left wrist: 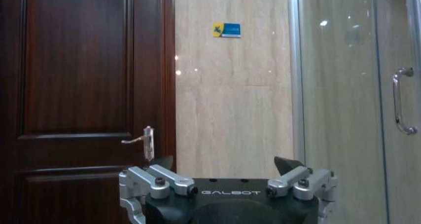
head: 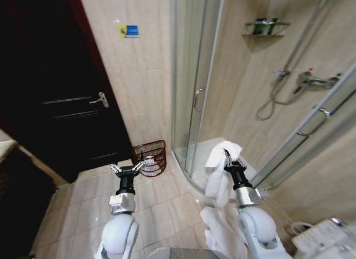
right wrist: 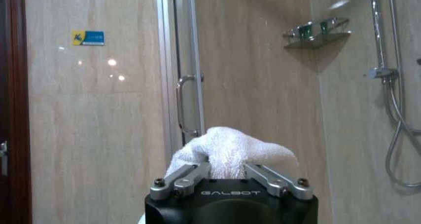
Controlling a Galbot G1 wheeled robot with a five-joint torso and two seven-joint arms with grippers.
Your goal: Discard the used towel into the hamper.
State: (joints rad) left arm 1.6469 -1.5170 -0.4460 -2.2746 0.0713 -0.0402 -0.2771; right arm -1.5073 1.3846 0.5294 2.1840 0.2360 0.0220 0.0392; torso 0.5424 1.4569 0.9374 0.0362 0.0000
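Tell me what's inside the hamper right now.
Through the open weave, the hamper by the wall has something white in it; its base is hidden behind the open left tool. The white towel hangs from the shut right tool.

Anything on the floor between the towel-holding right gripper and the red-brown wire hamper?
Bare beige floor tile in the head view, from right gripper and white towel to hamper.

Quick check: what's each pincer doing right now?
Left pincer: open, empty, above the floor near the hamper.
Right pincer: closed on the white towel.
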